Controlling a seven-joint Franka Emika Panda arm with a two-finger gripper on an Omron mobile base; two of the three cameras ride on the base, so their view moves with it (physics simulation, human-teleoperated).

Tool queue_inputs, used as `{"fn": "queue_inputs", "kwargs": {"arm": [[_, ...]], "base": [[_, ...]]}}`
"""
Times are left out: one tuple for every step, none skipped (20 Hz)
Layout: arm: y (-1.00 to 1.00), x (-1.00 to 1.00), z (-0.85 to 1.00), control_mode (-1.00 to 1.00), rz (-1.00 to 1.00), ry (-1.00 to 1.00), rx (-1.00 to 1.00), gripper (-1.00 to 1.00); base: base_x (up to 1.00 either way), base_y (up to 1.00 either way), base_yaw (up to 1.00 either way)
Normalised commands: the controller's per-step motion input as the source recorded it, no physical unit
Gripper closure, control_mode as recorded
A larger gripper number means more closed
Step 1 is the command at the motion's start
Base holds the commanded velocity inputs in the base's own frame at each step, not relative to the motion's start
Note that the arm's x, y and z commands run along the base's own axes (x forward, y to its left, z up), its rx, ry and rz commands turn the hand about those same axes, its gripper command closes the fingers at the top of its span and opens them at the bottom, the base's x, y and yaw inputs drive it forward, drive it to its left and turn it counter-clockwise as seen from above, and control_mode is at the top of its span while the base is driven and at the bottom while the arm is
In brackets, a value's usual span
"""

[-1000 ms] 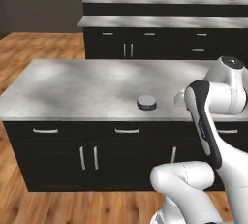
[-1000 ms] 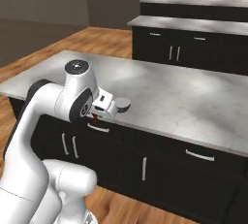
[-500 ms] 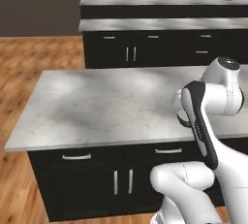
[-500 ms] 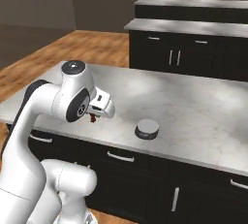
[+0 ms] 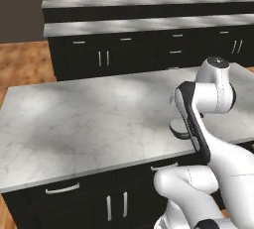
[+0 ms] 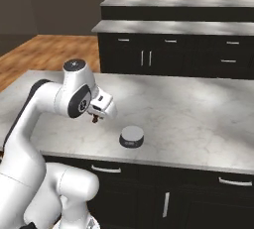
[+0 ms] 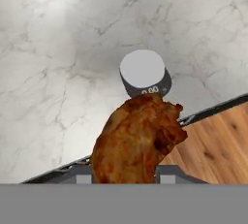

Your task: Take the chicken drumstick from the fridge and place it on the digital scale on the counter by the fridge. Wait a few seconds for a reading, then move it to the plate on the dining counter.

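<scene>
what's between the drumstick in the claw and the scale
Nothing but bare marbled counter: in the right base view the drumstick hangs in the claw apart from the round scale, with no other object between them.

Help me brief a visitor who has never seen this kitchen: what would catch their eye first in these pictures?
First, the glossy reddish-brown chicken drumstick, pinched in the claw and looming at the bottom of the hand view. Beyond it, a small round digital scale with a grey top sits near the front edge of the marbled counter. The white arm bends over that counter, carrying the meat above it, beside the scale.
</scene>
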Motion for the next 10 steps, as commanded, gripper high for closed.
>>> {"fn": "queue_inputs", "kwargs": {"arm": [[0.00, 0.79, -0.27, -1.00, -0.27, 0.20, 0.00, 1.00], [0.00, 0.89, -0.34, -1.00, -0.19, 0.19, 0.00, 1.00], [0.00, 0.96, -0.45, -1.00, -0.12, 0.20, 0.00, 1.00], [0.00, 1.00, -0.57, -1.00, -0.07, 0.22, 0.00, 1.00], [-0.10, 1.00, -0.61, -1.00, -0.04, 0.21, 0.00, 1.00], [-0.21, 1.00, -0.66, -1.00, -0.01, 0.18, 0.00, 1.00], [-0.36, 0.80, -0.76, -1.00, 0.00, 0.15, 0.00, 1.00], [-0.37, 0.77, -0.76, -1.00, 0.00, 0.13, 0.00, 1.00], [-0.39, 0.71, -0.81, -1.00, 0.00, 0.11, 0.00, 1.00], [-0.42, 0.65, -0.84, -1.00, 0.00, 0.09, 0.00, 1.00]], "base": [[0.00, 0.00, 0.00], [0.00, 0.00, 0.00], [0.00, 0.00, 0.00], [0.00, 0.00, 0.00], [0.00, 0.00, 0.00], [0.00, 0.00, 0.00], [0.00, 0.00, 0.00], [0.00, 0.00, 0.00], [0.00, 0.00, 0.00], [0.00, 0.00, 0.00]]}}
